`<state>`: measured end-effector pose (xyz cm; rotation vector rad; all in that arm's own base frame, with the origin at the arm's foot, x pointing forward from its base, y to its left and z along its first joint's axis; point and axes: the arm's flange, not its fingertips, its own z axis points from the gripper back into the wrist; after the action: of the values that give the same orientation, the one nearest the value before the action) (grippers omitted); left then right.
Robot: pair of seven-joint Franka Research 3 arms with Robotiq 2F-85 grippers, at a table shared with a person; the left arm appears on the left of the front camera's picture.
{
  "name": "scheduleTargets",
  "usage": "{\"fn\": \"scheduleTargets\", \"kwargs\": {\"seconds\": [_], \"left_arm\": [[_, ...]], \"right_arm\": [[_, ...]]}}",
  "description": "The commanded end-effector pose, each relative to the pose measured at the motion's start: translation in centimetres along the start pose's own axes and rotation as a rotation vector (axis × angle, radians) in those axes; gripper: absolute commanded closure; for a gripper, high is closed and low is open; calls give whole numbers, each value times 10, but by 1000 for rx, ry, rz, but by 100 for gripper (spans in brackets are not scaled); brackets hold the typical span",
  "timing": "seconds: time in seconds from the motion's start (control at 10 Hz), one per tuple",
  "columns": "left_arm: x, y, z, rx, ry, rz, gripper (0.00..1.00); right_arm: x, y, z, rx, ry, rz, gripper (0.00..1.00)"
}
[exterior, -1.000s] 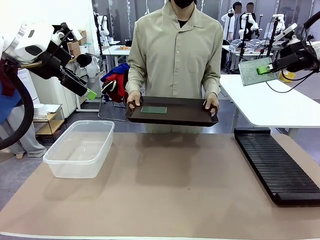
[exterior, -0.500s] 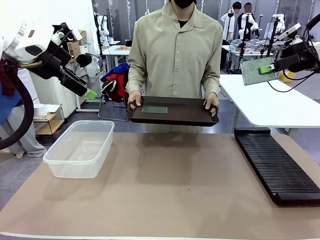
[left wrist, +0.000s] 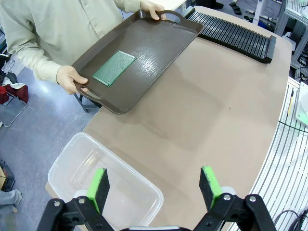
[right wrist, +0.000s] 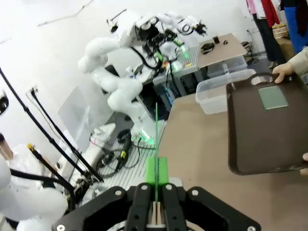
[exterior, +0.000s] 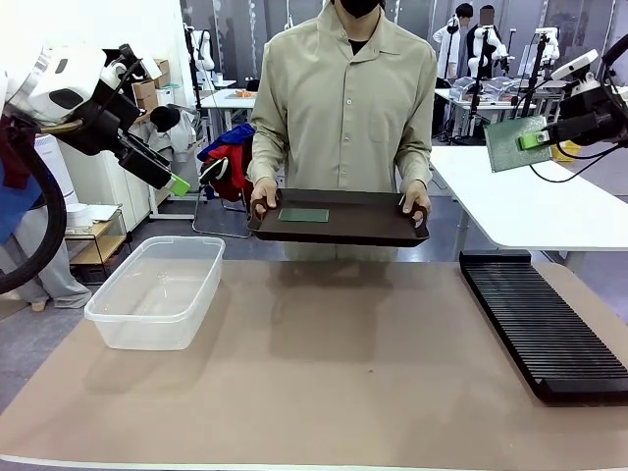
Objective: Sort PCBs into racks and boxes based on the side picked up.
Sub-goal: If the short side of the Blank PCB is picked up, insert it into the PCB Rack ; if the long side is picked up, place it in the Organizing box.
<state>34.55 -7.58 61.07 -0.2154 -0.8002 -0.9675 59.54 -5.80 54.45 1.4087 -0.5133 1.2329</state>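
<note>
My right gripper (exterior: 536,139) hangs high at the far right, shut on a green PCB (exterior: 511,145) that sticks out to its left. The right wrist view has that PCB (right wrist: 156,137) edge-on between the shut green pads (right wrist: 151,172). Another PCB (exterior: 303,215) lies flat on a dark brown tray (exterior: 373,231) that the person holds by both handles. My left gripper (exterior: 180,184) is raised at the far left, open and empty, above the clear box (exterior: 157,291). In the left wrist view its left finger overlaps the box (left wrist: 79,166). The black rack (exterior: 545,329) lies at the right.
The brown tabletop (exterior: 334,373) stretches between box and rack. The person stands at the far edge with hands (exterior: 262,206) on the tray. A white table (exterior: 530,211) stands behind the rack. The left wrist view has the tray (left wrist: 159,53) and rack (left wrist: 231,33) beyond the box.
My right gripper has moved a little to the right with the PCB, and the board has turned so its face looks darker. The left arm and the tray have stayed put.
</note>
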Motion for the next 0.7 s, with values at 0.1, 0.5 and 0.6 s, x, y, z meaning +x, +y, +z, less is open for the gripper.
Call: {"fn": "scheduleTargets", "kwargs": {"seconds": [0.1, 0.5, 0.6], "left_arm": [[-1, 2, 0, -8, 2, 5, 0], [-1, 2, 0, -8, 2, 5, 0], [-1, 2, 0, -8, 2, 5, 0]], "right_arm": [[-8, -9, 41, -10, 126, 197, 98], [-21, -24, 77, -152, 214, 408, 98], [-24, -26, 87, -233, 215, 427, 98]]}}
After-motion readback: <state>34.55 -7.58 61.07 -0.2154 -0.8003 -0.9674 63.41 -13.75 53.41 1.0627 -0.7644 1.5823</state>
